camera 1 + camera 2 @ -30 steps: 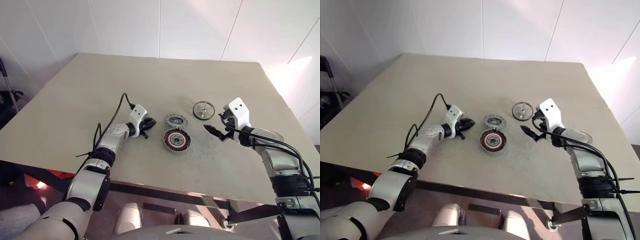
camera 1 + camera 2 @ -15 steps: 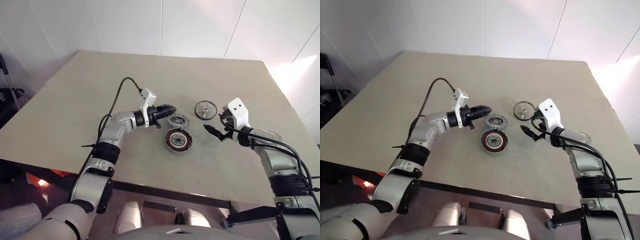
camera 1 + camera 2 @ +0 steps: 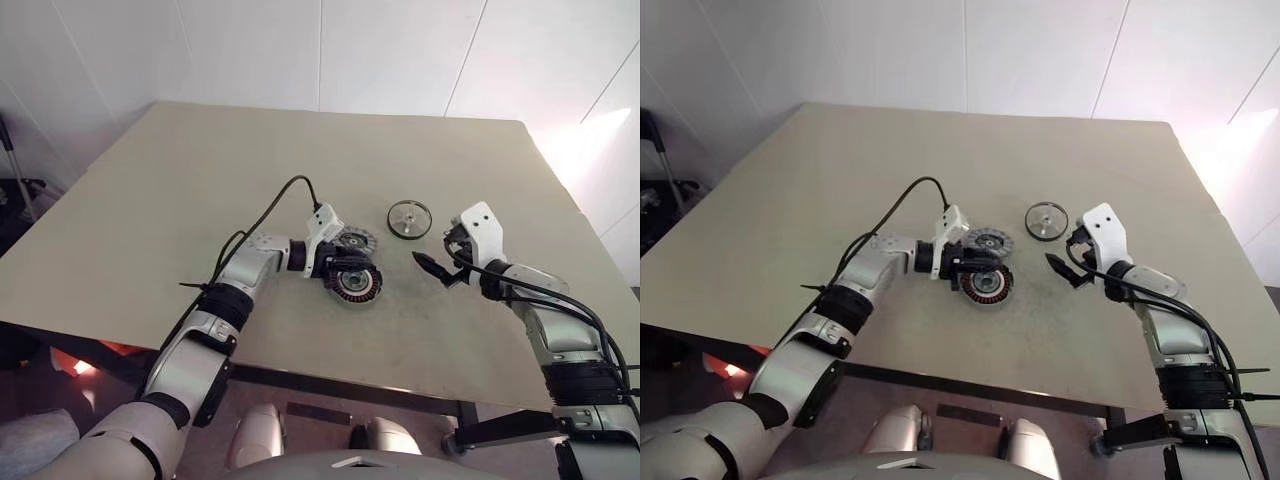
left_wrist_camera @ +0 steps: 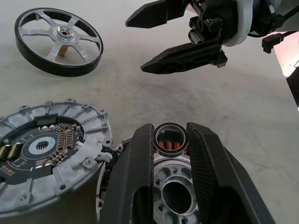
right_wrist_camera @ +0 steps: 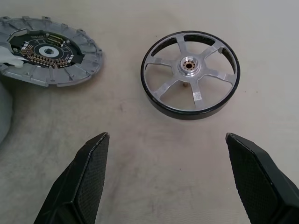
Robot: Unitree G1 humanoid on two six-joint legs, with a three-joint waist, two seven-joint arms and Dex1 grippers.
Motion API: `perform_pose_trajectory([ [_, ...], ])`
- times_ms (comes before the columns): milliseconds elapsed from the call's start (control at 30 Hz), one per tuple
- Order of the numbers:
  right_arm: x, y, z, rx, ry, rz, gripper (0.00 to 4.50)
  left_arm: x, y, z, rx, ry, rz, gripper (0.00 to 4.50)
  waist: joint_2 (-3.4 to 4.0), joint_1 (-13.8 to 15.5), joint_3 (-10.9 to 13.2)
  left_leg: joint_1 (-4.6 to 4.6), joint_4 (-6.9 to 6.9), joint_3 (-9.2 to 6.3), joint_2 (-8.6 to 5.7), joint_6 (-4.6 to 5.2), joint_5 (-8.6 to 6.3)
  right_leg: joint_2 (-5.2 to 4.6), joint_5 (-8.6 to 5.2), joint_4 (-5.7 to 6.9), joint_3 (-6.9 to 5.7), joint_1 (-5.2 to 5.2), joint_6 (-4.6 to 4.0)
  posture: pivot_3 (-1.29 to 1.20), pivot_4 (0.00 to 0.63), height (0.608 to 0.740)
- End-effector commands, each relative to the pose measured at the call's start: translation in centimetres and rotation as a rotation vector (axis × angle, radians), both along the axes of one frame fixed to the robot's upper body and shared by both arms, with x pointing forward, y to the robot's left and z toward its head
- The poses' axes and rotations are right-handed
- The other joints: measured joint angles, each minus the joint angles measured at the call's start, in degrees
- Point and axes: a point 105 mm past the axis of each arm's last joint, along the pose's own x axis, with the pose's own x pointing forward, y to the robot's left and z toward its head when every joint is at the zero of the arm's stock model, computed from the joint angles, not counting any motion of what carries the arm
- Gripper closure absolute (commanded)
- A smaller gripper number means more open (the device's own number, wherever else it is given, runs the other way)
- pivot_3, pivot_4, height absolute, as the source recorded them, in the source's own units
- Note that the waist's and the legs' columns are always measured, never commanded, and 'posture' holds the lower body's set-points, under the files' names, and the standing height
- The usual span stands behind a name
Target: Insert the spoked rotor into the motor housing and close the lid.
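My right gripper point(image 5: 166, 179) hangs wide open just near of the thin dark-rimmed spoked rotor point(image 5: 190, 74) (still on the table, right of the housing), so next it must reach forward and grasp it, while my left gripper point(image 4: 170, 140) pinches a small metal ring over the silver copper-wound motor housing point(image 3: 355, 283).

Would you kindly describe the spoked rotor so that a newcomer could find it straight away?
On the beige table, three round parts lie near the middle. The spoked rotor is the one farthest toward the robot's right, lying alone ahead of the open right tool. Unlike the ribbed lid and copper-wound motor housing, it is a thin dark-rimmed wheel with pale spokes.
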Motion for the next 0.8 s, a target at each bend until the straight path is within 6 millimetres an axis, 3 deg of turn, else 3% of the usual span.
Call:
perform_pose_trajectory([
  [33, 0.4, 0.1, 1.7, 0.013, -0.066, -0.002, 0.00, -0.2, 0.0, 0.5, 0.037, -0.056, -0.049, 3.78, 0.00, -0.03, 0.00, 0.00, 0.00, 0.00, 0.00, 0.00, 0.00, 0.00, 0.00, 0.00, 0.00, 0.00, 0.00, 0.00, 0.000, 0.740],
  [433, 0.7, 0.7, 1.6, 0.028, -0.074, -0.003, 0.00, -0.7, 0.8, -0.5, 0.113, -0.075, -0.100, 3.78, 0.01, -0.02, -0.01, 0.01, 0.00, 0.00, 0.00, -0.01, 0.00, 0.00, 0.00, 0.00, 0.00, 0.01, 0.00, 0.00, 0.000, 0.740],
  [633, 0.7, 0.8, 1.6, 0.032, -0.078, 0.000, 0.00, -0.4, 0.5, -0.1, 0.079, -0.064, -0.073, 1.90, 0.01, -0.03, -0.01, 0.01, 0.00, 0.00, 0.00, -0.01, 0.00, 0.00, 0.00, 0.01, 0.00, 0.01, 0.00, 0.00, 0.000, 0.740],
  [800, -0.3, 2.3, 1.9, 0.066, -0.075, 0.081, 0.00, 1.3, 1.7, 2.8, -0.054, -0.048, 0.034, 1.90, 0.01, -0.06, 0.00, 0.01, -0.01, 0.00, 0.01, -0.01, 0.00, 0.00, 0.00, 0.01, 0.00, 0.00, 0.00, 0.00, 0.000, 0.740],
])
